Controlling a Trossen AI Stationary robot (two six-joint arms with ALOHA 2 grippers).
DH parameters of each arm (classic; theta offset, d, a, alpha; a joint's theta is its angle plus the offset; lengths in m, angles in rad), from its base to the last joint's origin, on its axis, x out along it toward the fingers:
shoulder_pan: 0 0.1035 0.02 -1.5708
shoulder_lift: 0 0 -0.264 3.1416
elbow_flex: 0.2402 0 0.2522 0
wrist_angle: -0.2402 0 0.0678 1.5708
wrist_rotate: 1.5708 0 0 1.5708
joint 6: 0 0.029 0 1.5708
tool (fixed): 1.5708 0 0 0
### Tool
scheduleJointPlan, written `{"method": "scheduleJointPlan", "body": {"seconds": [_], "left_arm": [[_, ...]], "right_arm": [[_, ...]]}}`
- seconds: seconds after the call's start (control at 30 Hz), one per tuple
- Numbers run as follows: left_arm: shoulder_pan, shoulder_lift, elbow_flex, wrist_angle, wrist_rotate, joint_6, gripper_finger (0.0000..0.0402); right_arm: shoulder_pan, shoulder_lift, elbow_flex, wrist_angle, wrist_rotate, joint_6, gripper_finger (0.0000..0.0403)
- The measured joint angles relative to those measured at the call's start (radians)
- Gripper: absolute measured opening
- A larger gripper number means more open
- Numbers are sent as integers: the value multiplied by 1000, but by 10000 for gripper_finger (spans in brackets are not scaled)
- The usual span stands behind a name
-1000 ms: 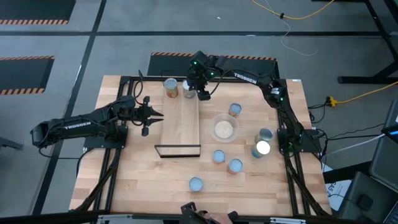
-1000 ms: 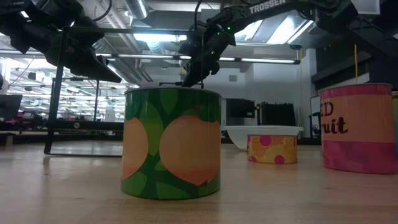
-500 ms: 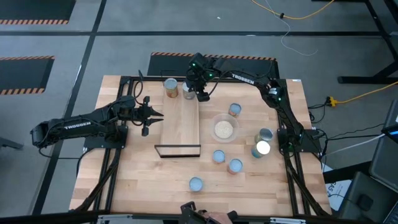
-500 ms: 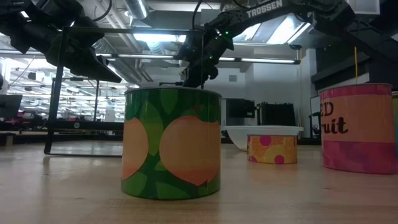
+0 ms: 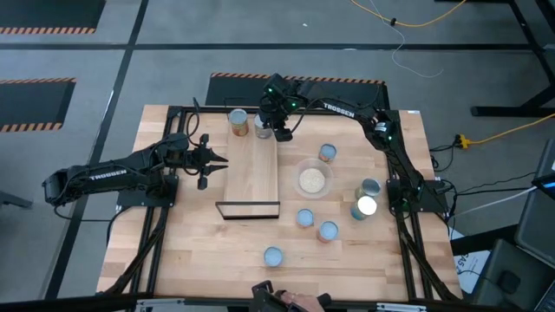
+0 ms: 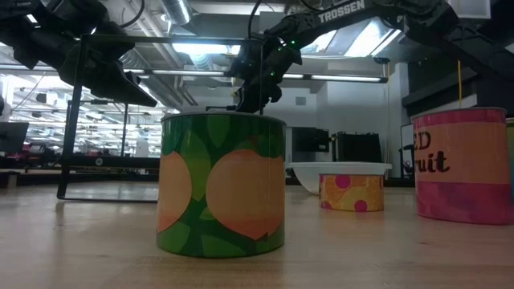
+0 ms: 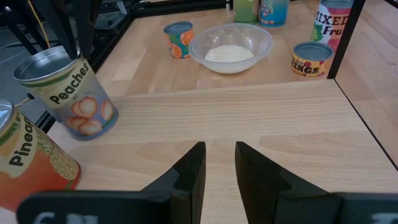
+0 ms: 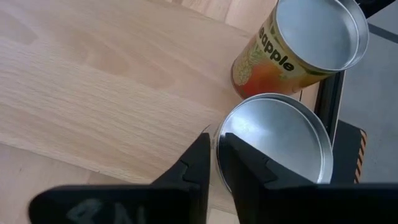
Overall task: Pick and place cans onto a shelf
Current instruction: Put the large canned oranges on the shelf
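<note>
Step in hand is judged as release of a placed can. The right gripper (image 5: 279,130) is set over the silver-topped peaches can (image 5: 263,128) at the far end of the shelf (image 5: 253,178), beside a pineapple can (image 5: 238,120). In the right wrist view the can's rim is straddled by the gripper. The rim is already being let go.

To do it well, the gripper should be opened fully before any lift. It should then be raised straight up so the can is not dragged or tipped into the pineapple can, which stands just beside it.

The left gripper (image 5: 212,160) is parked beside the shelf's left edge, narrowly open and empty.

Six more cans are scattered right of and below the shelf, around the bowl (image 5: 312,180).

Hard to make out:
- Whether the peaches can sits fully on the board or past its end cannot be told.
- In the low view the placement is blocked by a green can (image 6: 222,185).
- Can bases are not seen from above.
</note>
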Motion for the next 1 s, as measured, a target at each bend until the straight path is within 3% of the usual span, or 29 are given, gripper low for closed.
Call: {"method": "scheduleJointPlan", "body": {"seconds": [0.43,0.6,0.73,1.0], "left_arm": [[0,0,0,0,0,0,80],[0,0,0,0,0,0,80],[0,0,0,0,1,0,80],[0,0,0,-4,2,0,80]], "right_arm": [[2,-6,43,-15,3,3,82],[19,-15,172,-144,3,4,82],[39,-89,147,-198,8,4,82],[71,-166,161,-463,-8,25,82]]}}
